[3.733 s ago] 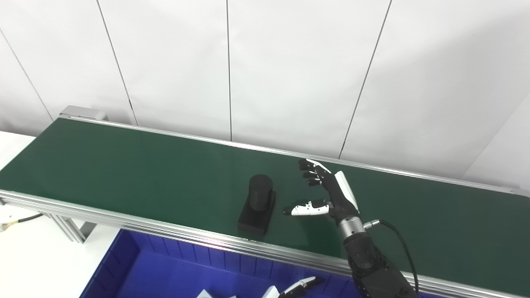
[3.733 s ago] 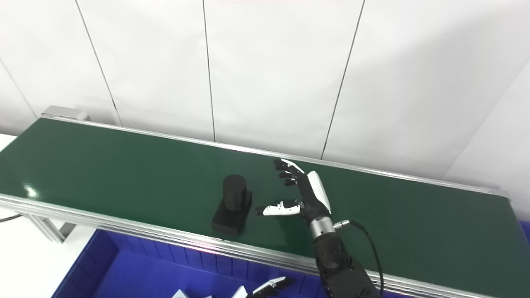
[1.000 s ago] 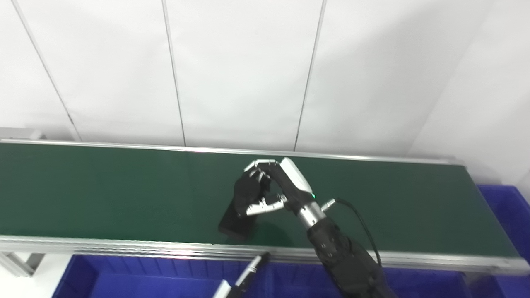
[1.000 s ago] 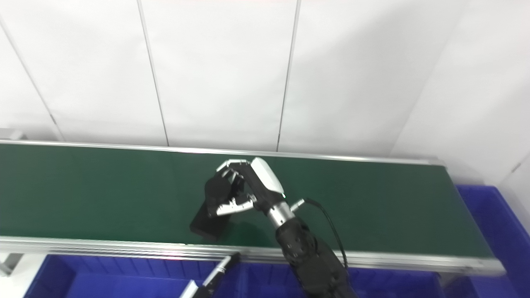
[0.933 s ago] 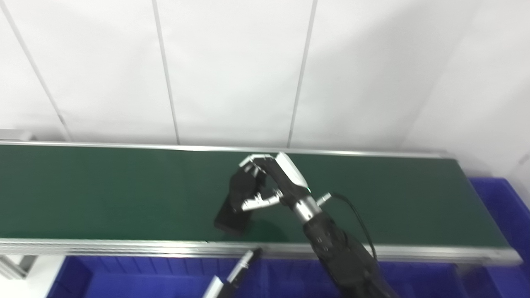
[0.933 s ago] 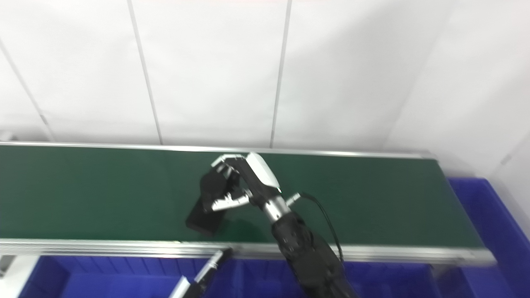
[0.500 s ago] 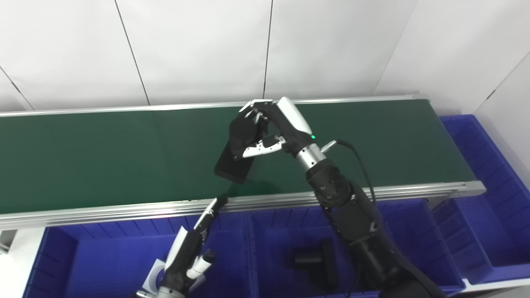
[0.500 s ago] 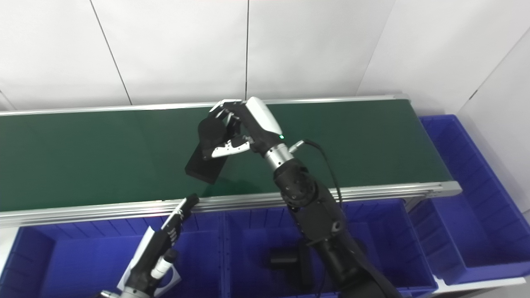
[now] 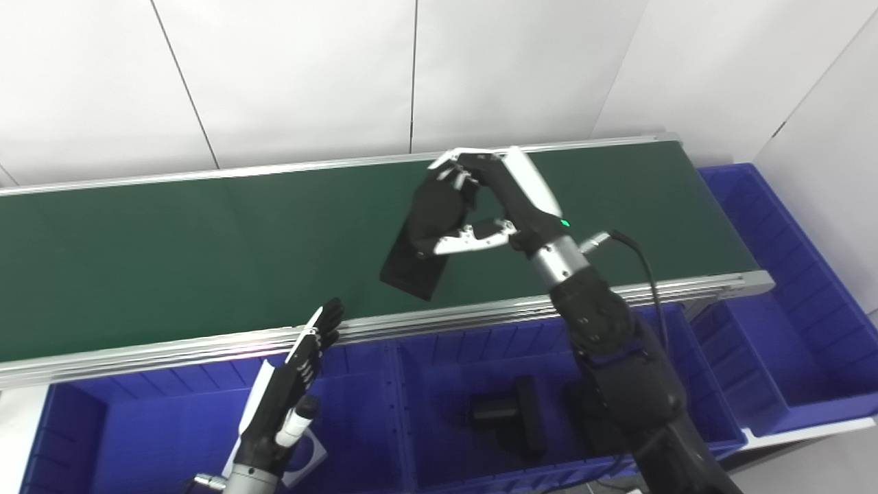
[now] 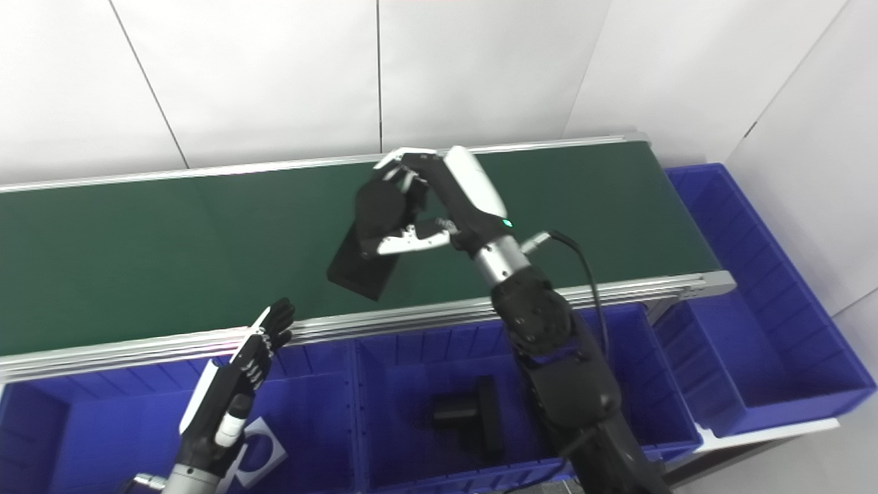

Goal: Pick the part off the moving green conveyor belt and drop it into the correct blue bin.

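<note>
1. Lifted now: the black part [image 9: 420, 241] hangs tilted in my right hand [image 9: 480, 206], clear of the green conveyor belt [image 9: 171, 254], where half a second ago it sat lower and nearer the belt surface. Some of the shift is the camera, which has swung to show more of the bins.
2. Right hand fingers [image 9: 449, 171] curl over the cylinder end with the thumb pressing from below; grip looks firm, wrapped on the part.
3. Left hand [image 10: 236, 391] has come up slightly near the belt's front rail, fingers straight and apart, holding nothing, over the left blue bin [image 9: 75, 439].
4. Meaning: pick is done, by my read; what's left is the carry and drop.
5. Part look: matte black, round cylinder on a flat rectangular base, base end pointing down toward the front rail.
6. Middle blue bin [image 9: 439, 357] already holds a similar black part [image 9: 504, 418], so I judge that's the matching bin. It sits just below and in front of my right hand.
7. Far right bin [image 9: 809, 288] looks empty from here.
</note>
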